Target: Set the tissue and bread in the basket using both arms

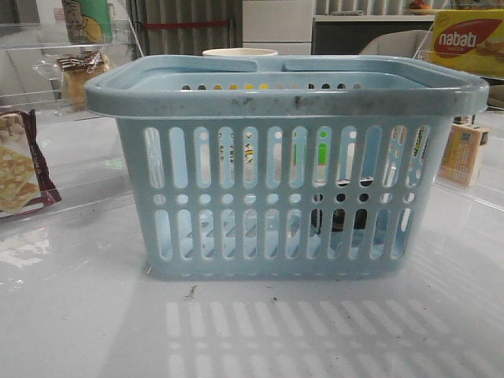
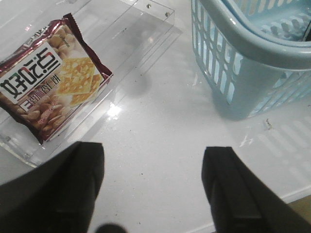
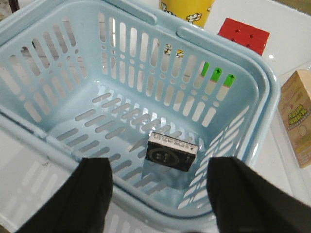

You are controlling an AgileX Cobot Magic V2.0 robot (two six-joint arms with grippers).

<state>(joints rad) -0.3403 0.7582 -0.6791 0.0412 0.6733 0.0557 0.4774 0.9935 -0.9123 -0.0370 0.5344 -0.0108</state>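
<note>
The light-blue basket (image 1: 283,169) stands in the middle of the table. The tissue (image 3: 171,150), a small dark pack, stands on its edge on the basket's floor and shows as a dark patch through the slots (image 1: 339,216). My right gripper (image 3: 159,165) hangs open above the basket's (image 3: 146,77) near rim, holding nothing. My left gripper (image 2: 153,150) is open over bare table, to the left of the basket (image 2: 252,63), also holding nothing. The bread (image 1: 79,75), in a clear wrapper, sits on a clear shelf at the back left. Neither gripper shows in the front view.
A maroon-edged cracker packet (image 2: 48,82) lies on a clear acrylic tray (image 2: 146,29) left of the basket. A yellow cup (image 3: 187,9), a red block (image 3: 243,34) and a small carton (image 3: 296,116) stand behind and right of the basket. A nabati box (image 1: 468,39) is at the back right.
</note>
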